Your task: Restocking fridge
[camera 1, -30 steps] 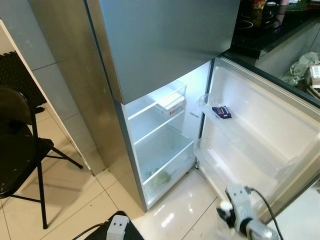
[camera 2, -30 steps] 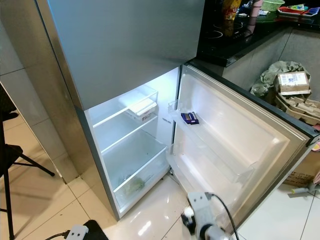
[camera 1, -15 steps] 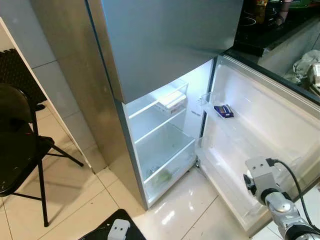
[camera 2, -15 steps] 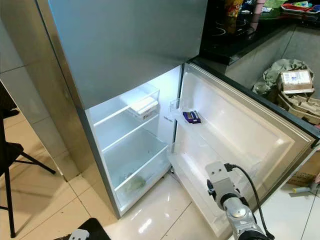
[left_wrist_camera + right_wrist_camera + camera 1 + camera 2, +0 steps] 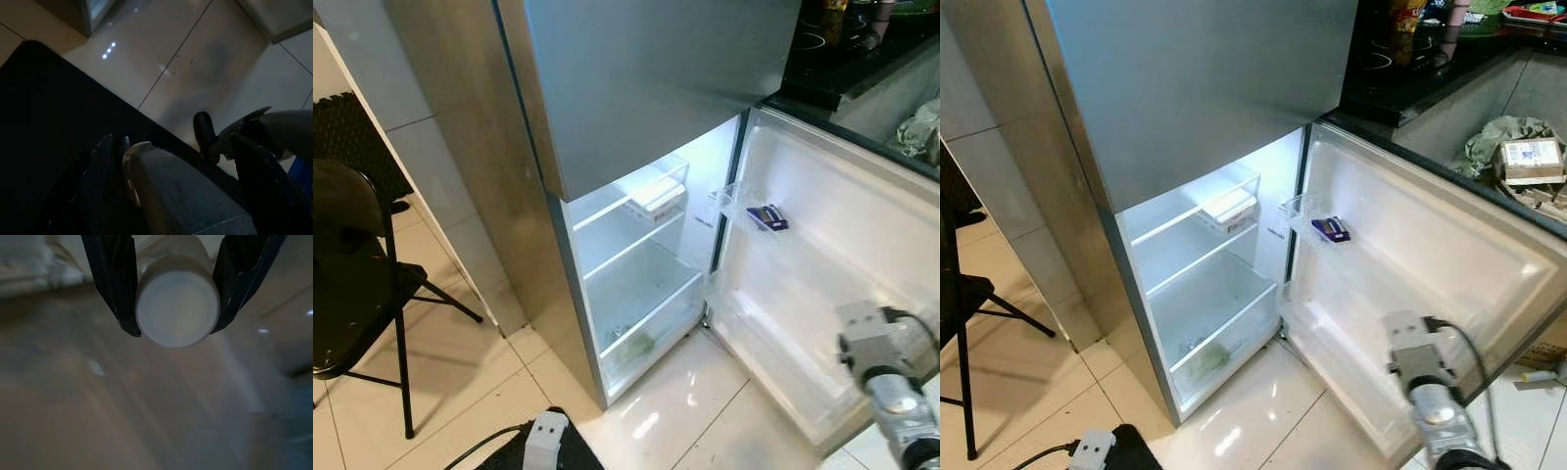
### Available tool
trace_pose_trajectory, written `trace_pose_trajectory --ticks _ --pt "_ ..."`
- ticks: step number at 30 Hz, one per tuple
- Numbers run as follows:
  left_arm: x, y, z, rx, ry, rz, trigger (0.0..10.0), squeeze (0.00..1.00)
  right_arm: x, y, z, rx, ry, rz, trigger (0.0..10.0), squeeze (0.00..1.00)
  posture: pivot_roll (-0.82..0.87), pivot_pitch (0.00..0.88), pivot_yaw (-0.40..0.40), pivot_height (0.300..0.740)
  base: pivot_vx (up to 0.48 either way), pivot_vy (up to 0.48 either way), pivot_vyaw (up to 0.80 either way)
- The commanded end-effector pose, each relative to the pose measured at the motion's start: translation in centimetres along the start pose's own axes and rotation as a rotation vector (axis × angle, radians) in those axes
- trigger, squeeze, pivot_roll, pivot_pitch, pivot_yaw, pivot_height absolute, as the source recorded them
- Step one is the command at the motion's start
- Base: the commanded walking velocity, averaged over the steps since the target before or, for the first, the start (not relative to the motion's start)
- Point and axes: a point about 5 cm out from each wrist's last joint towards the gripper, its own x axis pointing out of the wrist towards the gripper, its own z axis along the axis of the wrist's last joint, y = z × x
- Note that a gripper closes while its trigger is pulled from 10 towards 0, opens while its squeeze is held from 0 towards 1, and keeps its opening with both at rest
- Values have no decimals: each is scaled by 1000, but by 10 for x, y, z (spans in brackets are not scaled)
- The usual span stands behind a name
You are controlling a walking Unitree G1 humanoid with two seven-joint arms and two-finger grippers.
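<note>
Right claw (image 5: 176, 308): grips a white-capped container (image 5: 177, 308), body hidden behind cap, surroundings blurred; fridge door (image 5: 862, 255) cut off at frame edge.

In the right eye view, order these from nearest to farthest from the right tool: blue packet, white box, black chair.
1. Blue packet, on the open door's shelf.
2. White box, on the fridge's upper shelf.
3. Black chair, far left on the floor.

The right tool holds a white-capped bottle.
</note>
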Motion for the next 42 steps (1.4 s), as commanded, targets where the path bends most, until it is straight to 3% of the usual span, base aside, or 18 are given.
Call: trace_pose_trajectory --ticks 1,3,6,9,11,14,15,18,21,23,32,42 --pt "1 -4 -5 5 10 -8 10000 0 4 -22 5 38 -7 -106 10000 0 31 0 -10 738 0 0 0" --pt "0 -4 -6 4 12 -8 10000 0 4 -28 4 40 -4 -126 10000 0 31 0 -10 738 0 0 0" --pt "-1 -4 -10 3 23 -7 10000 0 2 -54 -2 55 23 -198 10000 0 28 0 -10 738 0 0 0" --pt "-1 -4 -12 6 29 -8 10000 0 -1 -53 -8 69 46 -177 10000 0 25 0 -10 738 0 0 0" --pt "-1 -5 -12 9 31 -9 10000 0 -4 -43 -17 91 82 -135 10000 0 21 0 -9 738 0 0 0" --pt "1 -6 -9 18 26 -10 10000 0 -22 -8 -53 151 234 -36 10000 0 21 0 -9 738 0 0 0" --pt "1 -6 -9 18 26 -10 10000 0 -22 -8 -53 151 234 -36 10000 0 21 0 -9 738 0 0 0" --pt "2 -7 -7 24 21 -10 10000 0 -40 16 -78 207 348 24 10000 0 22 0 -5 738 0 0 0" --pt "2 -7 -6 28 20 -10 10000 0 -49 26 -89 212 397 52 10000 0 23 0 -5 738 0 0 -325" --pt "2 -6 -4 39 21 -10 10000 0 -74 49 -114 254 525 105 10000 0 20 0 -3 738 0 0 -750" --pt "2 -5 -7 61 51 4 10000 0 -109 74 -141 228 669 206 10000 0 21 0 -6 738 0 0 -772" --pt "1 -8 -17 60 79 10 10000 0 -120 86 -146 179 704 277 10000 0 21 0 -7 738 0 0 -779"
